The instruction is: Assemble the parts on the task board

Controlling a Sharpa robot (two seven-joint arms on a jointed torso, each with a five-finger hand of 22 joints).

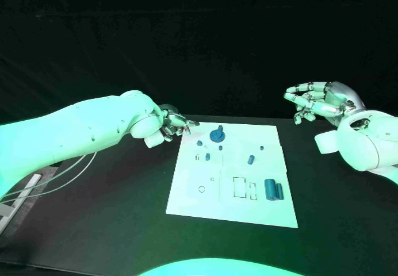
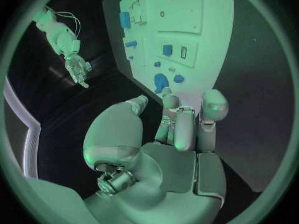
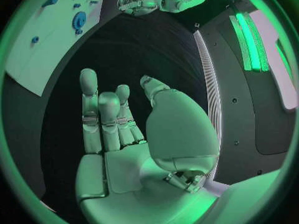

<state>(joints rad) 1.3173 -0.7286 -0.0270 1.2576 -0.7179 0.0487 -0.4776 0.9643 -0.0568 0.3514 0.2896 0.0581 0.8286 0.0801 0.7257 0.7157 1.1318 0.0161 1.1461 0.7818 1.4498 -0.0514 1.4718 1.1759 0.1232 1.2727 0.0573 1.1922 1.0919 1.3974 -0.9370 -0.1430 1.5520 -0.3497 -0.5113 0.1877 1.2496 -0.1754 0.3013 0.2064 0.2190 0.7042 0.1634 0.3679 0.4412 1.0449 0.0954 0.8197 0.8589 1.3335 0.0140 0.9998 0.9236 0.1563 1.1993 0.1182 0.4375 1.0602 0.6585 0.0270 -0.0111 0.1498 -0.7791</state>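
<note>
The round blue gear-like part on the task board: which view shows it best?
The right wrist view: the round blue part shows its teeth clearly, unobstructed. The head view shows it small near the task board's far edge; the left wrist view shows it less clearly.

You get a green-teal wash over all three views. In the head view the task board [image 1: 232, 172] glows bright at the centre while the bench [image 1: 99, 230] falls off to near black, deepest from ten to two o'clock. Both wrist views bend straight edges near the rim, inside a dark frame. A bright light strip [image 3: 246, 37] glares at two o'clock in the right wrist view.
</note>
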